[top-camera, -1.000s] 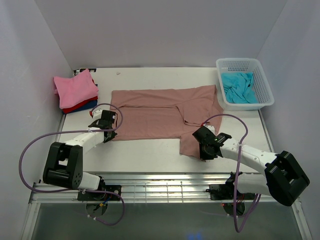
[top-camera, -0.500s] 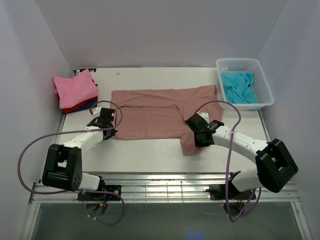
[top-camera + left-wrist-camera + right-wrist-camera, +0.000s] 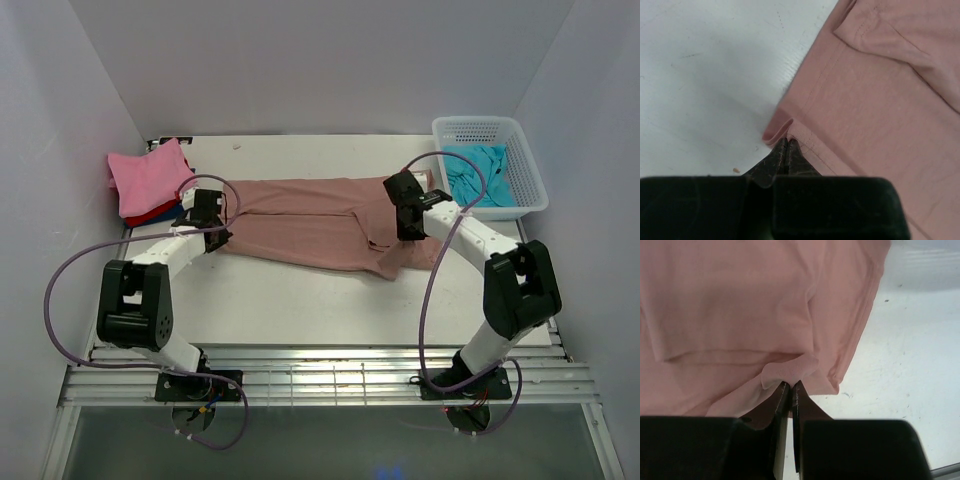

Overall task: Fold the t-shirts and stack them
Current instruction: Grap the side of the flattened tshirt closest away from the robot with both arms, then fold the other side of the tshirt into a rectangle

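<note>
Both arms (image 3: 170, 250) (image 3: 470, 235) outstretched over t-shirt (image 3: 300, 225)

Rose-brown tee (image 3: 300, 225) part-folded at centre, pink/red/blue tees (image 3: 150, 178) stacked far-left, turquoise tee (image 3: 497, 186) prob. crumpled far-right

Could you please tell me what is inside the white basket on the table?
A crumpled turquoise t-shirt lies in the white lattice basket. Anything beneath it is covered, and the basket's floor cannot be seen.

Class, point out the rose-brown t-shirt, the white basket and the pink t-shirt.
rose-brown t-shirt (image 3: 300, 225): top view, middle of body.
white basket (image 3: 475, 122): top view, far rim.
pink t-shirt (image 3: 150, 175): top view, centre of folded cloth.
</note>
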Robot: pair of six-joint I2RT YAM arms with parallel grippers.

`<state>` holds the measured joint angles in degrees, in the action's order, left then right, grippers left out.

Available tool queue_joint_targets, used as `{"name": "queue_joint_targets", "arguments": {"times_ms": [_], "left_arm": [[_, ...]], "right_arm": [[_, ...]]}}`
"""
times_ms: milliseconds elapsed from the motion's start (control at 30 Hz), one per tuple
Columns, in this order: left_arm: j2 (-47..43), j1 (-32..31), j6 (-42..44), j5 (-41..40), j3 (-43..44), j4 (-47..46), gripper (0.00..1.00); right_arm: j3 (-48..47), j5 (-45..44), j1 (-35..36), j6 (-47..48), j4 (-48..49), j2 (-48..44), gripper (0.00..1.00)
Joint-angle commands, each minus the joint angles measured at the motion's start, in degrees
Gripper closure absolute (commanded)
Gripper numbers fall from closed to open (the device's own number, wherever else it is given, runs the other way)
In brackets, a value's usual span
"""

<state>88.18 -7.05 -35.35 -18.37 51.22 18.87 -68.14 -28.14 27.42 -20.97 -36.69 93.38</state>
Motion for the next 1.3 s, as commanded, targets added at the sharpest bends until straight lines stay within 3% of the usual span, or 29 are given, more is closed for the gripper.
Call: {"name": "queue_joint_targets", "arguments": {"times_ms": [0,467,1267], "left_arm": [[2.07,1.68,0.90,2.37,3.26,-1.21,1.00],[10.17,4.59,1.43,6.77,16.27,0.02,1.00],[22.82,5.99,4.07,9.41,28.14,-0.50,1.00]], "right_arm": [[-5.76,1.06,-3.24,5.06,1.27,3.29,0.92],[-29.67,4.41,-10.63,11.48,-4.53,17.62,0.92],[-45.50,5.91,-16.08,15.70,-6.47,33.62,0.92]]}}
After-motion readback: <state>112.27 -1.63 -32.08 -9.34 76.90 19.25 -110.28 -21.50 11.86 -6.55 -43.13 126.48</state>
